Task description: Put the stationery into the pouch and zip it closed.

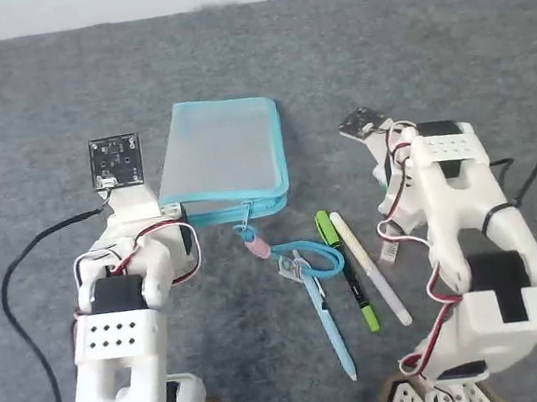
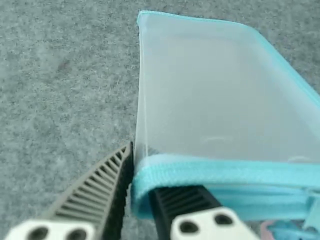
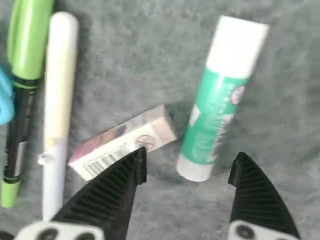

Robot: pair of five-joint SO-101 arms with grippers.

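My right gripper (image 3: 190, 160) is partly open and empty, straddling one end of the glue stick (image 3: 220, 95) on the mat. The stick's long axis runs away from my jaws, roughly parallel to the white pen (image 3: 57, 100). I judge it best to advance toward mid-body before closing. The eraser box (image 3: 122, 142) crowds one finger, so keep clear of it. My left gripper (image 2: 145, 190) is clamped on the rim of the pouch (image 2: 210, 95), which lies flat.

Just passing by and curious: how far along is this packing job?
Barely begun. The pouch looks empty; the green marker, white pen, blue pen and glue stick lie on the table. In hand: the left gripper clamps the pouch's zipper edge, and the right gripper hangs open over the glue stick. Left: loading everything, then zipping.
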